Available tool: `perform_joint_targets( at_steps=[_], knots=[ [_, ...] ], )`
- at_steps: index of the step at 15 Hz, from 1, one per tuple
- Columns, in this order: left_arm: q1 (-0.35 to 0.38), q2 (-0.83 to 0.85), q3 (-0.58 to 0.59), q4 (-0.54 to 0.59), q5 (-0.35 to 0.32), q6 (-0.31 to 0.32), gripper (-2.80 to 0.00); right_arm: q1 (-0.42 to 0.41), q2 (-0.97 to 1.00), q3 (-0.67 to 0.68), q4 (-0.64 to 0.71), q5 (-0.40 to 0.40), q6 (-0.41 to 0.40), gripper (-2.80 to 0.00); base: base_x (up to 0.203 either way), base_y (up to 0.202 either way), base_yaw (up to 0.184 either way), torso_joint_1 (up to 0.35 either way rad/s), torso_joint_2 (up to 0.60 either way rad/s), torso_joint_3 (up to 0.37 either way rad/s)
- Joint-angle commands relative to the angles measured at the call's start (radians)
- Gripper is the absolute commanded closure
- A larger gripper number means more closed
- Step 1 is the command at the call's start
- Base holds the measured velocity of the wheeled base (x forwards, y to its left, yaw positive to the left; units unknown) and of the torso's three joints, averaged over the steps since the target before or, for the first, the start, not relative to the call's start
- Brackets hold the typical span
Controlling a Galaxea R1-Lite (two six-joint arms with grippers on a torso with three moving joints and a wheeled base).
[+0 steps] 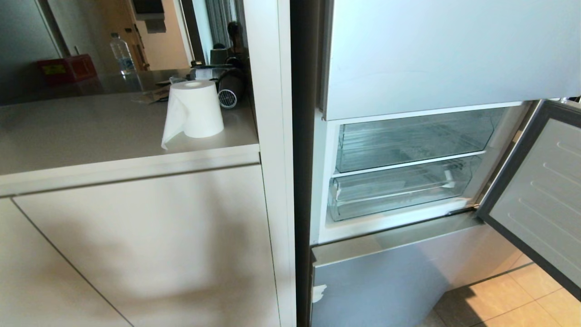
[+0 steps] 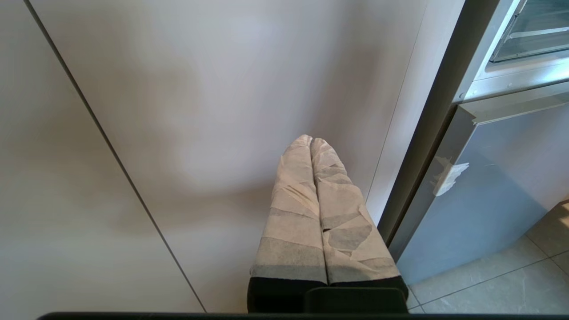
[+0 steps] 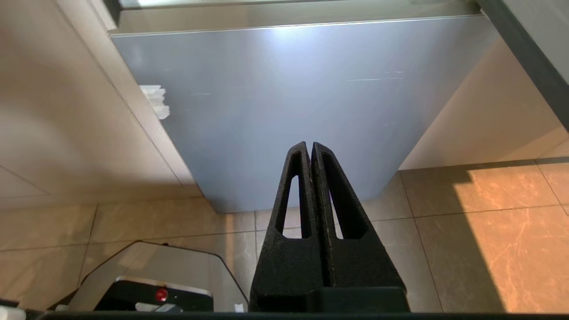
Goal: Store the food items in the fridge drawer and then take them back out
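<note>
Right gripper (image 3: 311,146): black slotted fingers pressed flat together, nothing between them. It hangs low, tips aimed at the grey lower fridge door (image 3: 293,106). A scrap of white tape (image 3: 155,100) sits on that door's edge at about 10 o'clock from the tips. Beige floor tiles (image 3: 489,231) spread below, a sunlit patch at 4 o'clock. Part of the robot's base (image 3: 151,284), with a small red button, shows at 7 o'clock.

Left gripper (image 2: 311,141): fingers wrapped in pale tape, closed against each other, holding nothing. It faces the plain cabinet front (image 2: 213,111). The fridge's lower door (image 2: 489,195) lies at 3 o'clock from the tips, the same white tape scrap (image 2: 449,178) on its edge.

Neither arm shows in the head view.

Head view, outward: middle fridge compartment stands open, its door (image 1: 535,195) swung out to 3 o'clock. Two clear plastic drawers are stacked inside. The upper, deeper bin (image 1: 408,141) is pushed in. Beneath it the shallow fridge drawer (image 1: 395,193) is also in, white tape near its front right end. No fruit visible in either; both look empty through the clear fronts.

At 9 o'clock of the fridge, a countertop (image 1: 91,131) carries a paper towel roll (image 1: 193,111) with a loose sheet hanging. Behind the roll is a dark cylindrical appliance (image 1: 229,88). Farther back stand a water bottle (image 1: 121,53) and a red box (image 1: 66,67).
</note>
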Motion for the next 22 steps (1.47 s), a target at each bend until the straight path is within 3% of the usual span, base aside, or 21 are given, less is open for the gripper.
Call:
perform_joint_targets(
  at_steps=[1, 3, 6, 13, 22],
  knots=[
    [0.0, 0.0, 0.0, 0.0, 0.0, 0.0, 0.0, -0.05, -0.001, 0.0, 0.0, 0.0, -0.001, 0.0, 0.0, 0.0, 0.0, 0.0, 0.0, 0.0],
    [0.0, 0.0, 0.0, 0.0, 0.0, 0.0, 0.0, -0.106, -0.073, 0.0, 0.0, 0.0, -0.002, 0.0, 0.0, 0.0, 0.0, 0.0, 0.0, 0.0],
    [0.0, 0.0, 0.0, 0.0, 0.0, 0.0, 0.0, -0.121, -0.266, 0.0, 0.0, 0.001, -0.003, 0.0, 0.0, 0.0, 0.0, 0.0, 0.0, 0.0],
    [0.0, 0.0, 0.0, 0.0, 0.0, 0.0, 0.0, -0.125, -0.272, 0.0, 0.0, 0.001, 0.002, 0.0, 0.001, 0.001, -0.01, 0.001, 0.0, 0.0],
    [0.0, 0.0, 0.0, 0.0, 0.0, 0.0, 0.0, -0.125, -0.272, 0.0, 0.0, 0.001, 0.003, 0.0, 0.0, 0.009, -0.169, 0.003, 0.0, 0.002]
  ],
)
